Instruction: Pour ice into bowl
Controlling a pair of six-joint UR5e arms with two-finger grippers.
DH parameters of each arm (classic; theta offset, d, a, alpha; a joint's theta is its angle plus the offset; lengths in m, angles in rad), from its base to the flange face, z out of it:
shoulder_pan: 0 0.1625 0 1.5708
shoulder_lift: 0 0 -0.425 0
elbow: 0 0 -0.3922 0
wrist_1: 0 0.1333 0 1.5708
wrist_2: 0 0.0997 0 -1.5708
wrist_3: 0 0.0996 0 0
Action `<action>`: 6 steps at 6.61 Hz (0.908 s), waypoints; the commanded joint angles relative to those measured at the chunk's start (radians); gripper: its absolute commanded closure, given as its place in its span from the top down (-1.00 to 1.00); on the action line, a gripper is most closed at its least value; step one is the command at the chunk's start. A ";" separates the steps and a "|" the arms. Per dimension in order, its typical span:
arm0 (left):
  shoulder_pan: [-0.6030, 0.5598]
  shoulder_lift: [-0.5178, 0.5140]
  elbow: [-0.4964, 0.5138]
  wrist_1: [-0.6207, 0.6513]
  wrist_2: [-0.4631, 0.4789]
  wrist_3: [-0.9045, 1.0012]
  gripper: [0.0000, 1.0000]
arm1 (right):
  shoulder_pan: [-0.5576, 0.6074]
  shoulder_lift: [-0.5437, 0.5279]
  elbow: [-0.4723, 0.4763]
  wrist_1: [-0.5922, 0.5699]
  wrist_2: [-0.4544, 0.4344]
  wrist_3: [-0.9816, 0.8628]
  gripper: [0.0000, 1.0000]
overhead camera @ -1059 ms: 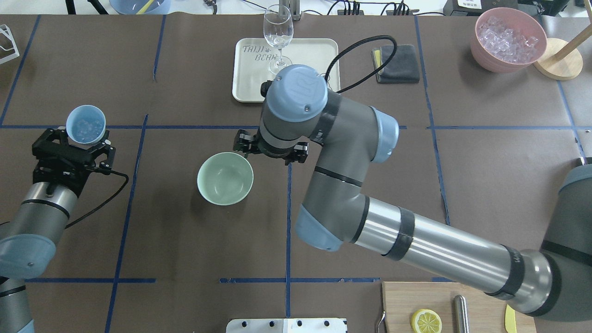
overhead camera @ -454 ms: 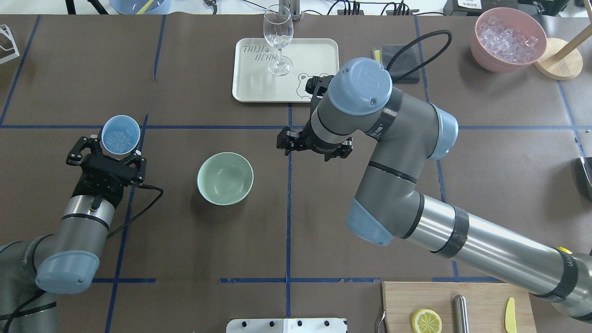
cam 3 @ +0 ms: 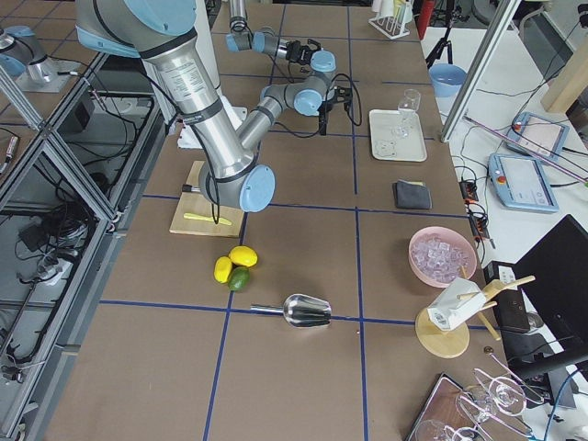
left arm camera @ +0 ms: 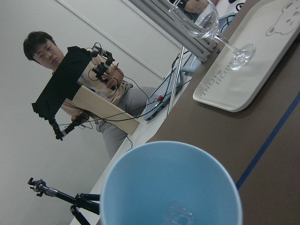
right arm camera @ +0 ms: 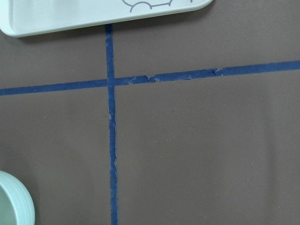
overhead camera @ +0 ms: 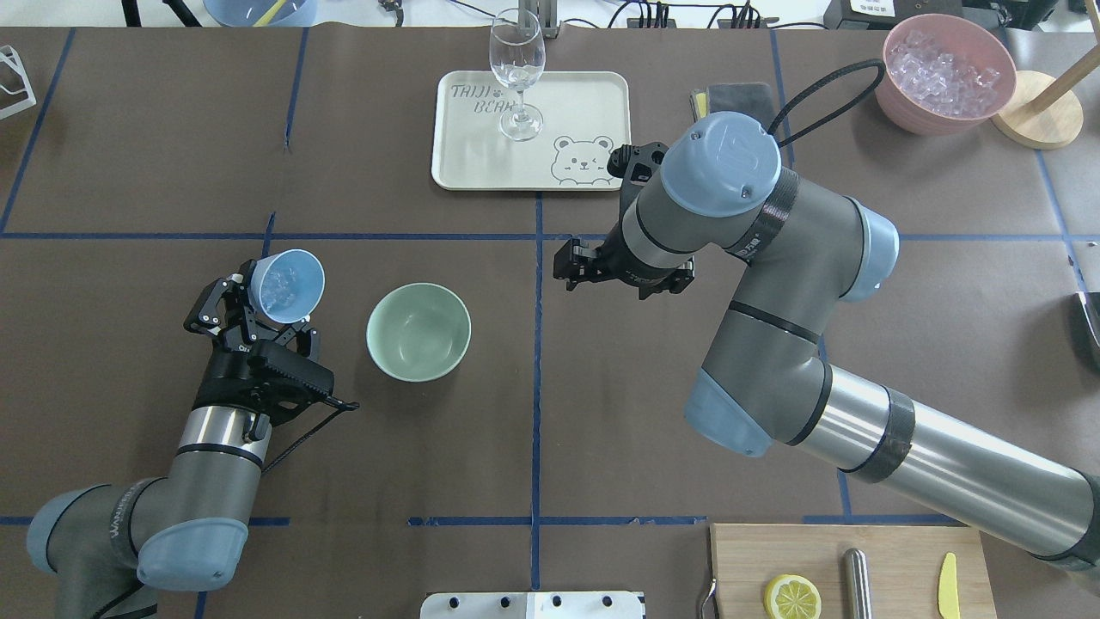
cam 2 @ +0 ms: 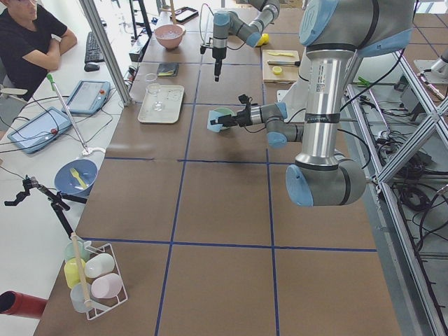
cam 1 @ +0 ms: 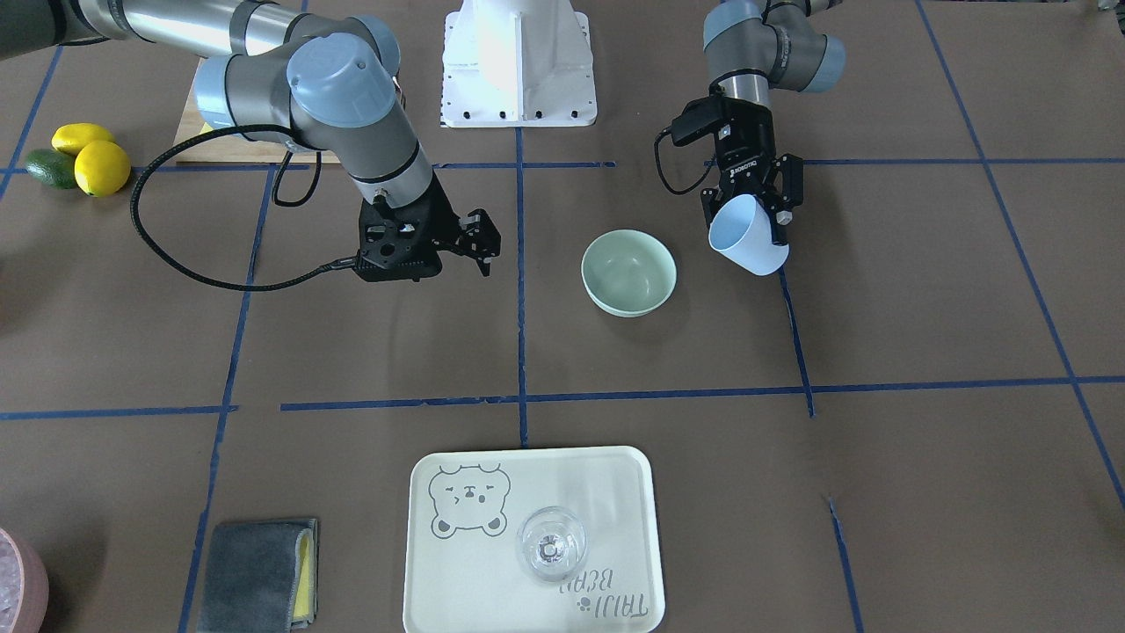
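The pale mint-green bowl (overhead camera: 418, 332) stands on the brown table and looks hollow inside; it also shows in the front view (cam 1: 628, 271). My left gripper (overhead camera: 268, 308) is shut on a light blue cup (overhead camera: 288, 285), held just left of the bowl and tilted towards it. Small clear ice cubes (overhead camera: 278, 291) lie inside the cup, and one shows in the left wrist view (left arm camera: 178, 215). My right gripper (overhead camera: 623, 277) is open and empty, right of the bowl over a blue tape line. The right wrist view catches the bowl's rim (right arm camera: 14, 201) and the tray's edge.
A cream tray (overhead camera: 481, 163) with a wine glass (overhead camera: 516, 73) sits at the back. A pink container (overhead camera: 945, 73) of whitish ice is at the far right, and a grey cloth (cam 1: 255, 571) lies beside the tray. A cutting board (overhead camera: 894, 559) with a lemon half lies at the near right.
My left arm has carried the blue cup rightwards up to the bowl and tilted it. My right arm has pulled away from the bowl, to the right.
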 commanded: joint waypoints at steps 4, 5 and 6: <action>0.007 -0.119 0.053 0.000 0.075 0.624 -1.00 | 0.000 0.001 0.000 0.002 -0.005 0.002 1.00; 0.007 -0.120 0.060 0.000 0.107 0.767 -1.00 | 0.000 0.002 0.000 0.002 -0.005 0.002 1.00; 0.007 -0.122 0.082 0.000 0.145 0.884 -1.00 | 0.001 0.002 0.000 0.002 -0.005 0.004 1.00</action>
